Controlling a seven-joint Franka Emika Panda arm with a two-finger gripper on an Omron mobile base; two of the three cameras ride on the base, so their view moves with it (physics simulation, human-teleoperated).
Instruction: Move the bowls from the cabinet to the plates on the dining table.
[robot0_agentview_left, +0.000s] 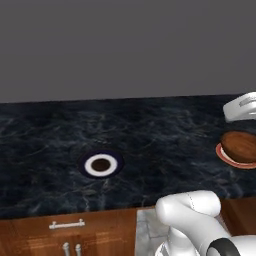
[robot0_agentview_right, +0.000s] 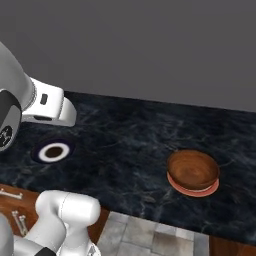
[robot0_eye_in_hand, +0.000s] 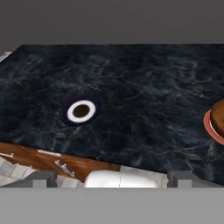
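I count two plates on the counter (robot0_agentview_left: 150, 125) and one bowl. The brown bowl (robot0_agentview_right: 193, 169) sits on the orange-red plate (robot0_agentview_right: 194, 189); the plate's rim shows as a thin ring under it, barely wider than the bowl. In the left base view that pair lies at the right edge, partly cut off; in the hand view I get just a sliver of both at the right border. The navy plate (robot0_agentview_left: 100, 164) lies bare, well apart from the other: a dark rim, a white ring, and a dark brown centre. It sits closer to the near edge of the counter than to the far one.

The counter is a black slab with faint white veins, and a plain grey wall runs behind it. Below the near edge I see brown wood fronts with a short silver handle (robot0_agentview_left: 66, 224), plus two small silver bars under it, and a patch of grey tiled floor (robot0_agentview_right: 150, 240). Nothing lies on the slab between the two plates. The arm's white links rise in the foreground of both base views, and one link hangs over the counter above and beside the navy plate in the right base view.

The hand (robot0_eye_in_hand: 113, 177) is released, its tips spread wide at the bottom of the hand view, with nothing between them and touching nothing. It looks across the counter from the near side.
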